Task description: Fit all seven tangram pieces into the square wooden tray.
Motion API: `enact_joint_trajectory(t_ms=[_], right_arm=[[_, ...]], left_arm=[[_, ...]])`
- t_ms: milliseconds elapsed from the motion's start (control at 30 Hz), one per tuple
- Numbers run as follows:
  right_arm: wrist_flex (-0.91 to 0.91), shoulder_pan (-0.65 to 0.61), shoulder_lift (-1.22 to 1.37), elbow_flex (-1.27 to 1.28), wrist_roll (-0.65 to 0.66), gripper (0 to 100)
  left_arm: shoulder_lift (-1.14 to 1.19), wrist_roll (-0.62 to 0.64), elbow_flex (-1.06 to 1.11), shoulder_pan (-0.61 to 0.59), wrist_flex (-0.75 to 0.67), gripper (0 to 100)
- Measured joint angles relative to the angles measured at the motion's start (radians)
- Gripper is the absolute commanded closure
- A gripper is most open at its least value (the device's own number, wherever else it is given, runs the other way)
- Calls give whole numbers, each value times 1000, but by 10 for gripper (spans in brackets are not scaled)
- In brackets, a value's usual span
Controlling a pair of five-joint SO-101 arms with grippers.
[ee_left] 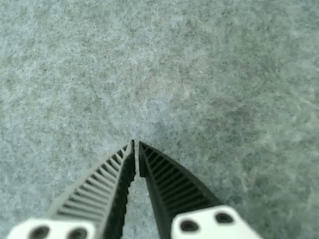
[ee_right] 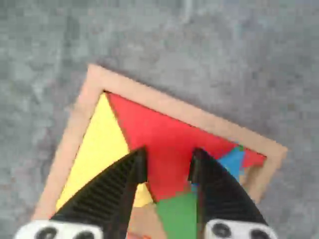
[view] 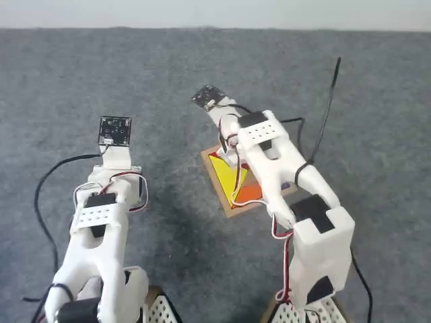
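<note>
The right tool (ee_right: 168, 152), spread, hangs over the tray (ee_right: 164, 102) above the red piece (ee_right: 164, 132), likely to press it flat. The left tool (ee_left: 135, 145), pressed together, hangs over the bench (ee_left: 209, 69), out of the way, with the tray at its 3 o'clock.

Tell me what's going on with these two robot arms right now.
The right arm is stretched out over the square wooden tray, with the right gripper open and empty just above the red triangle. A yellow triangle, a green piece and a blue piece also sit in the tray. Whether all seven pieces are in cannot be told. The left gripper is shut over bare grey carpet, away from the tray.
</note>
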Motion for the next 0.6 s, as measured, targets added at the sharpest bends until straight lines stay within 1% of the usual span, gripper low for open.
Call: enact_joint_trajectory(t_ms=[233, 500, 600], right_arm=[[0, 43, 2, -23, -3, 841], [0, 46, 2, -40, -3, 841], [0, 78, 2, -40, 0, 841]], left_arm=[[0, 0, 0, 0, 0, 985], [0, 0, 0, 0, 0, 985], [0, 0, 0, 0, 0, 985]])
